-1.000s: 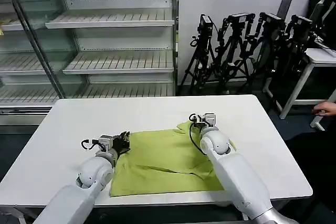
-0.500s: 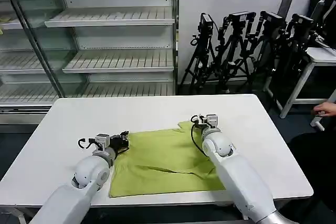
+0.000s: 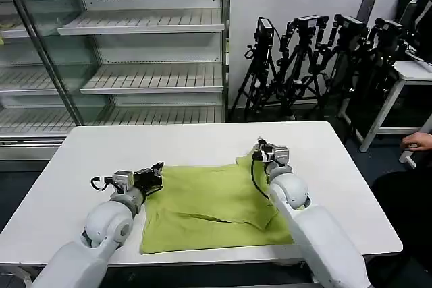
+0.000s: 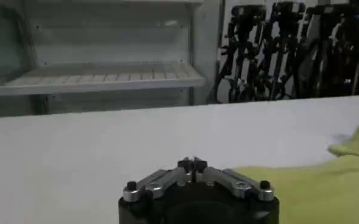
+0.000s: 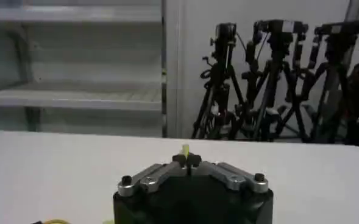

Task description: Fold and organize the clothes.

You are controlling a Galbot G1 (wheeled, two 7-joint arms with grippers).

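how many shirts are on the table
1: the T-shirt lies on the white table, between the left gripper and right gripper.

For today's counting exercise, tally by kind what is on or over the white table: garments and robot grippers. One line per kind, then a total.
Lime yellow-green soft fabric T-shirt: 1
Black robot grippers: 2, the left gripper at the shirt's left edge, the right gripper at its far right corner
Total: 3

T-shirt [image 3: 212, 207]: soft matt cloth, lightly creased.
Table [image 3: 175, 143]: smooth white top, faint sheen.
Left gripper [image 4: 193, 165]: black matt body, bare silvery metal links.
Right gripper [image 5: 187, 161]: same black body, metal links.
Arms: glossy white plastic shells.
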